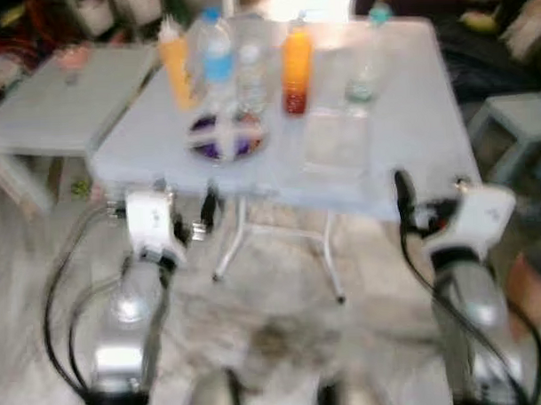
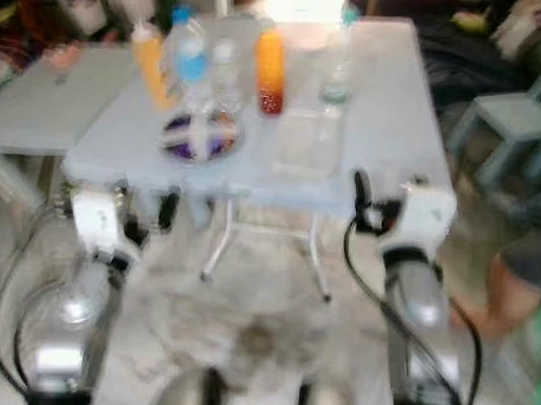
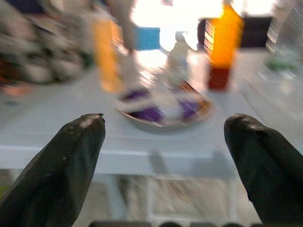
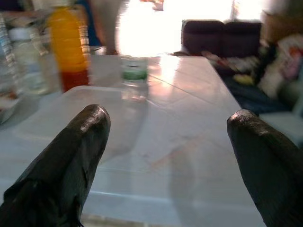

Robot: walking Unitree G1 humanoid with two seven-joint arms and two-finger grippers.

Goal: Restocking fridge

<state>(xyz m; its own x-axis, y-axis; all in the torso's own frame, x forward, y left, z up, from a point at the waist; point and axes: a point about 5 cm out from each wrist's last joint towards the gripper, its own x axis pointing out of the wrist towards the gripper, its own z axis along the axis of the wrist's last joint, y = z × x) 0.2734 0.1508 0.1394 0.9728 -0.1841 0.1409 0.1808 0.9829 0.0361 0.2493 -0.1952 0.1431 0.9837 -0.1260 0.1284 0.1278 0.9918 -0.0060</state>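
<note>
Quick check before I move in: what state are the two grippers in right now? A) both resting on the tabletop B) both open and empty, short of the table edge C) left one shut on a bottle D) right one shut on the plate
B: the left gripper and right gripper each show fingers spread wide with nothing between them, short of the table edge.

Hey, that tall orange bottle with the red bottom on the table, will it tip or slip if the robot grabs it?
The orange bottle stands tall and narrow, so a push near its top would probably tip it. It looks full, so likely heavy for its size. Its smooth sides may slip. Neighbouring clear bottles crowd it, so a knock could topple those.
</note>
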